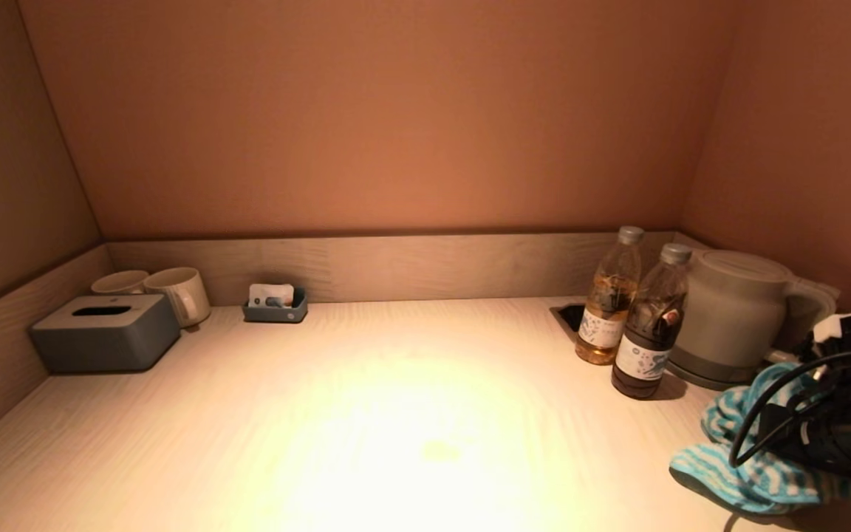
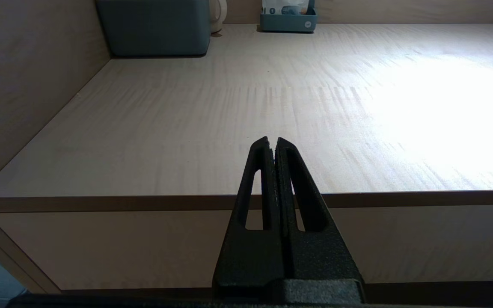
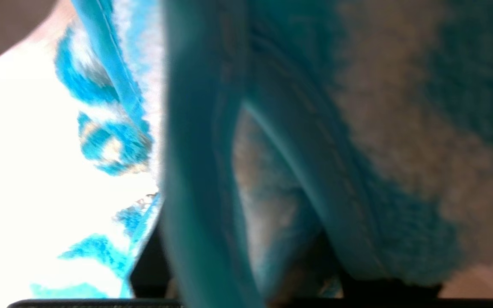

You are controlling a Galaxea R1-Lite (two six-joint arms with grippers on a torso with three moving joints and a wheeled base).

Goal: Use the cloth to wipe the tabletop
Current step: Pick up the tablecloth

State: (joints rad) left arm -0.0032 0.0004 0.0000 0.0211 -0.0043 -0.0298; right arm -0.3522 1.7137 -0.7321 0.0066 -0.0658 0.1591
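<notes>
The blue-and-white striped cloth [image 1: 743,473] hangs bunched at the right front of the pale wooden tabletop [image 1: 396,414], its lower edge touching the surface. My right gripper [image 1: 776,436] is shut on the cloth, and its fingers are buried in the folds. The cloth [image 3: 315,128] fills the right wrist view. A small yellowish spot [image 1: 436,449] lies on the tabletop at front centre. My left gripper [image 2: 271,141] is shut and empty, hovering just off the tabletop's [image 2: 229,107] front edge on the left, out of the head view.
A grey tissue box [image 1: 104,332], two cups [image 1: 178,292] and a small grey tray [image 1: 275,304] stand at the back left. Two bottles [image 1: 609,295] [image 1: 651,325], a kettle [image 1: 736,314] and a socket recess [image 1: 569,316] are at the back right. Walls enclose three sides.
</notes>
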